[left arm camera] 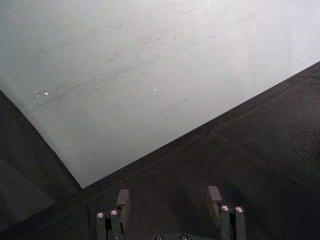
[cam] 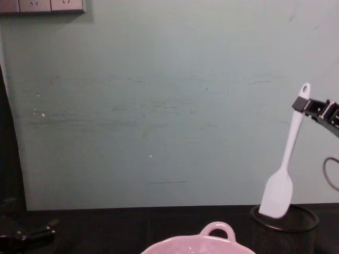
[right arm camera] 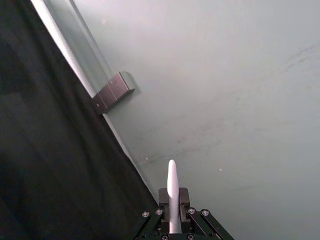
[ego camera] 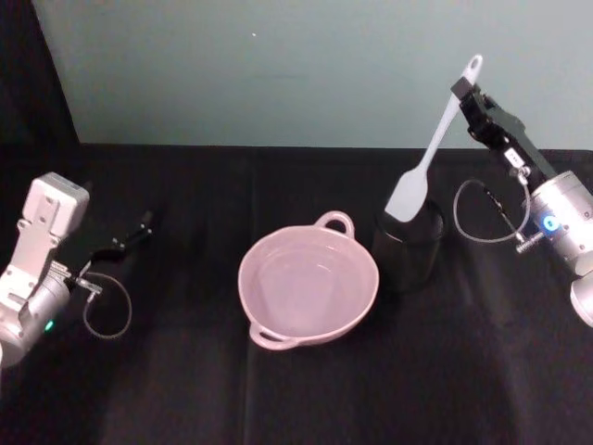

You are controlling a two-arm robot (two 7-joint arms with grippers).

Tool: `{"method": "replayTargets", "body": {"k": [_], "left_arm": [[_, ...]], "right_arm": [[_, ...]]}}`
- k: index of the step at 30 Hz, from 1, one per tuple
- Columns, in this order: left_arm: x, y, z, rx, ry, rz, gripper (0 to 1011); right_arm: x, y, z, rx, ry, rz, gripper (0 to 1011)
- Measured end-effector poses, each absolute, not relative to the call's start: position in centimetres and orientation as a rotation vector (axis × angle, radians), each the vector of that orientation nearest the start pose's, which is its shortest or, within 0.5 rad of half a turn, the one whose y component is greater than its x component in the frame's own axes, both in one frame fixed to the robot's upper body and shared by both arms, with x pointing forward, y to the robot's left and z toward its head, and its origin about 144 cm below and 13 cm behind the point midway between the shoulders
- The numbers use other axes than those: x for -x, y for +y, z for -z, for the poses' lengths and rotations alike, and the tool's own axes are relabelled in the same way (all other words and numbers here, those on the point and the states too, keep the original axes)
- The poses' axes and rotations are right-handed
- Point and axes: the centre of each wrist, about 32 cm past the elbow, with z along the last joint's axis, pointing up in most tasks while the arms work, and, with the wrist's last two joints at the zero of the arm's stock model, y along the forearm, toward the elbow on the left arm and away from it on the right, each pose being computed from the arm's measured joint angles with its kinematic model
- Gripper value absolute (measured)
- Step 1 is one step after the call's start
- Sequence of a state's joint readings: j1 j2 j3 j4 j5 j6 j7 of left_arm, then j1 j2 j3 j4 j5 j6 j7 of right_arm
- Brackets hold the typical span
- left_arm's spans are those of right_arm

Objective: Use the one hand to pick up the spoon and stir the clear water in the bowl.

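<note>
My right gripper (ego camera: 460, 89) is shut on the top of the white spoon's (ego camera: 428, 158) handle, high at the right. In the chest view the spoon (cam: 286, 162) hangs tilted, its flat scoop just above the rim of the black mesh cup (cam: 286, 228), held by the right gripper (cam: 302, 104). The right wrist view has the handle tip of the spoon (right arm camera: 173, 192) sticking out between the closed fingers. The pink bowl (ego camera: 309, 286) with clear water sits at the table's middle, left of the cup. My left gripper (left arm camera: 170, 197) is open and idle at the far left, low over the table.
The black mesh cup (ego camera: 409, 246) stands just right of the bowl. A black cloth covers the table (ego camera: 185, 371), and a pale green wall (ego camera: 278, 65) rises behind it. Cable loops hang by both wrists.
</note>
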State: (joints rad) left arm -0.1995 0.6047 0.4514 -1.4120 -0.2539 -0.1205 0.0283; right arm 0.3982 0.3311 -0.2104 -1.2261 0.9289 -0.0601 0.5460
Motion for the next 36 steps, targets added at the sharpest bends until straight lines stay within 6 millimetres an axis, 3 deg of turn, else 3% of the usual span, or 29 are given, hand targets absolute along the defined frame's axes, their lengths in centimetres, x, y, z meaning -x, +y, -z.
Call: {"method": "replayTargets", "body": {"k": [21, 36], "left_arm": [[-48.9, 31.0, -114.0, -0.304, -0.285, -1.248, 1011], [-48.9, 31.0, -114.0, -0.304, -0.285, -1.248, 1011]], "right_arm": [[-56.5, -30.6, -114.3, -0.44, 0.318, 0.912, 119], [-56.7, -30.4, -113.1, -0.409, 0.343, 0.908, 119]]}}
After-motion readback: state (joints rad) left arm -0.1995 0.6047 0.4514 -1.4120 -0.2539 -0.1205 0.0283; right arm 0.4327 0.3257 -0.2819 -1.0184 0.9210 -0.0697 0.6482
